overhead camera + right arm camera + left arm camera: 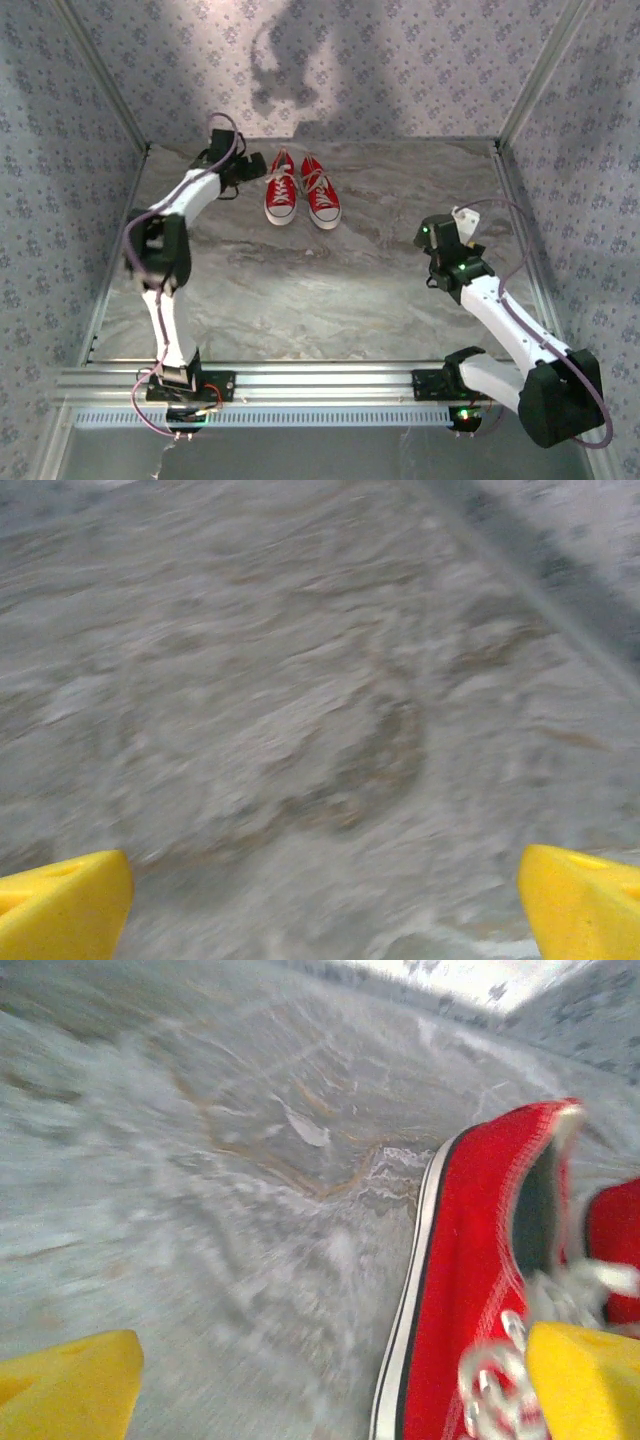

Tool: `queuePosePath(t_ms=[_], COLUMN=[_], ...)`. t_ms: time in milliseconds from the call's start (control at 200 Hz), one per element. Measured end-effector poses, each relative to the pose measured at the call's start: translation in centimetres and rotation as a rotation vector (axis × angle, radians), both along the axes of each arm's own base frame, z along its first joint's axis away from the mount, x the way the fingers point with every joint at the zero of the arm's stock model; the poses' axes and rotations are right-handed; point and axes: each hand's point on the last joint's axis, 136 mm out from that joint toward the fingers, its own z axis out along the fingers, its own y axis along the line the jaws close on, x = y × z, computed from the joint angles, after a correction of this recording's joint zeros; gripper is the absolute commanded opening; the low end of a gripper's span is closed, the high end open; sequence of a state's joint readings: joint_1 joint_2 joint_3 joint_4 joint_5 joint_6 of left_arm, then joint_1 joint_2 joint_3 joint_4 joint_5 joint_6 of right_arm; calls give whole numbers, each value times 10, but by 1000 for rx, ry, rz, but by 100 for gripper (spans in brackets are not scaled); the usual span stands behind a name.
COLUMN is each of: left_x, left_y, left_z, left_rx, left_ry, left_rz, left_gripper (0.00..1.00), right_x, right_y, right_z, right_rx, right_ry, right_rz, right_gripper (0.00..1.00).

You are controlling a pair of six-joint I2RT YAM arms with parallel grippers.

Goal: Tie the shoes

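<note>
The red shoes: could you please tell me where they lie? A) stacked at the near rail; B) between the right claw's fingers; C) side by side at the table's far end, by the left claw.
C: the shoes lie side by side beside the left claw.

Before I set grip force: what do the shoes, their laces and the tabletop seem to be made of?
Shoes: red woven fabric, likely canvas, matte, with visible white stitching.
Soles: smooth white rubber, apparently, with a dark stripe.
Laces: white woven cord, probably cotton.
Tabletop: grey veined marble look; stone or printed laminate, cannot tell.
</note>
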State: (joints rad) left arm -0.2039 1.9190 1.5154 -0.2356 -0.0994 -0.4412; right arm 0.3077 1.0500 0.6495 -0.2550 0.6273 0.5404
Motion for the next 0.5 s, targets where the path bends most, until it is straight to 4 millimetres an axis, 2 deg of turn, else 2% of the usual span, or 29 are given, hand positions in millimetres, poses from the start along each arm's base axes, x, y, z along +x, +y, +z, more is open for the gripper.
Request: queuePosePath(t_ms=[50, 115, 185, 250, 335, 405, 500], left_x=[-20, -49, -82, -109, -140, -158, -177], left_y=[13, 29, 42, 50, 54, 59, 68], left_z=[29, 57, 66, 56, 16, -12, -28], left_rx=[14, 29, 57, 112, 223, 294, 354], left_ry=[-100, -228, -332, -381, -333, -267, -248], left_rz=[36, 84, 112, 121, 104, 97, 81], left_gripper=[100, 100, 99, 100, 100, 100, 100], right_x=[0, 0, 4, 12, 22, 27, 35], right_y=[-15, -28, -40, -44, -42, -39, -34], right_z=[-6, -14, -18, -22, -36, -53, -68], right_rx=[-43, -83, -122, -153, -187, -194, -196], right_ry=[-5, 7, 23, 26, 43, 69, 77], right_rz=[-24, -34, -36, -20, 33, 83, 150], right_gripper=[100, 100, 100, 100, 99, 100, 100])
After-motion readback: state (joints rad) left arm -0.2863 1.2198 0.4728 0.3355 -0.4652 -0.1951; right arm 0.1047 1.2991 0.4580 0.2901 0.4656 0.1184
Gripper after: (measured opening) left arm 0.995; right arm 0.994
